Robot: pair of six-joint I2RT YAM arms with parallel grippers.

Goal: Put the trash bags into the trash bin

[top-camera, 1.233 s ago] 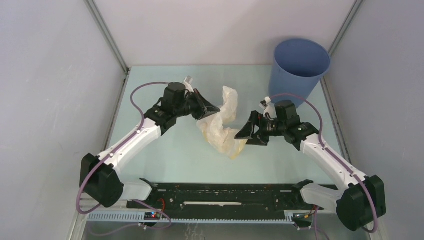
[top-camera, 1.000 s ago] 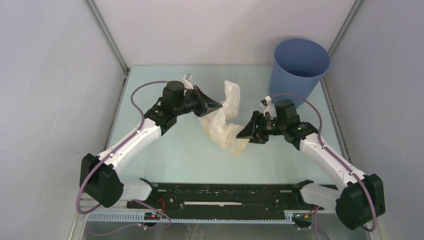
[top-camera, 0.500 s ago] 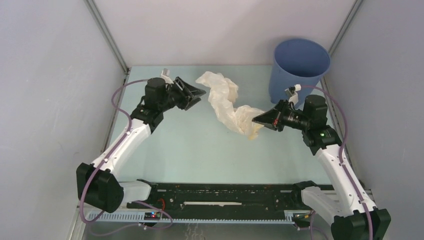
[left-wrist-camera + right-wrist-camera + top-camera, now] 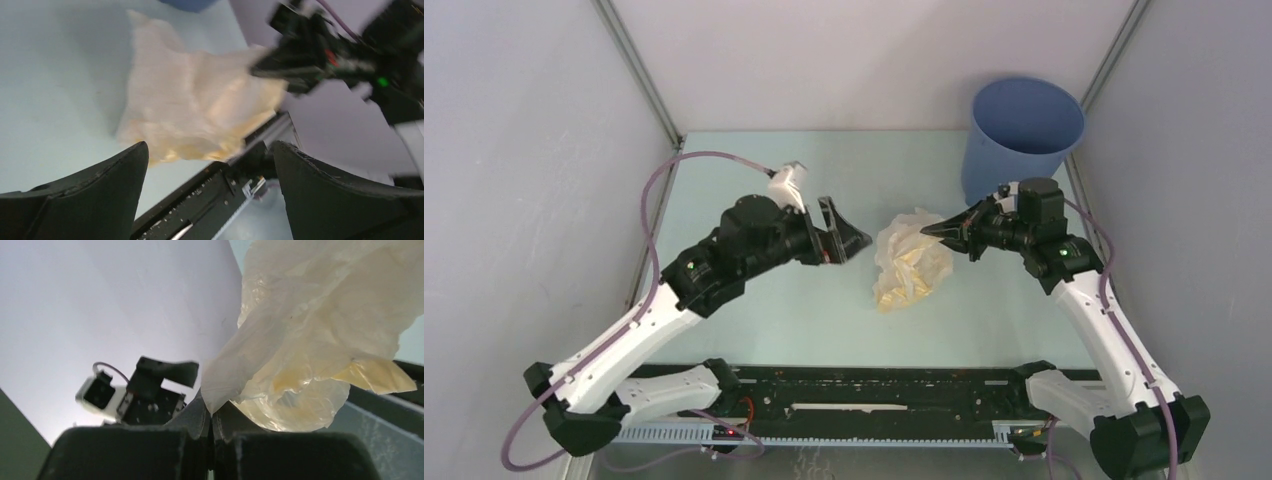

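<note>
The trash bag (image 4: pixel 909 263), a crumpled pale yellowish translucent plastic, hangs in a bunch over the middle of the table. My right gripper (image 4: pixel 927 231) is shut on its upper edge; in the right wrist view the bag (image 4: pixel 320 340) spills out from the pinched jaws of that gripper (image 4: pixel 212 415). My left gripper (image 4: pixel 852 240) stands open just left of the bag, a small gap between them. In the left wrist view the bag (image 4: pixel 195 100) hangs beyond the wide-open gripper (image 4: pixel 210 150). The blue trash bin (image 4: pixel 1021 140) stands upright at the back right, behind the right arm.
Grey walls enclose the table (image 4: pixel 774 300) on three sides. A black rail (image 4: pixel 864 385) with the arm bases runs along the near edge. The bin sits close to the right wall.
My left gripper has let go of the bag and opened, and has risen and turned. The right gripper shut on the bag and lifted it; the bag now hangs bunched.
</note>
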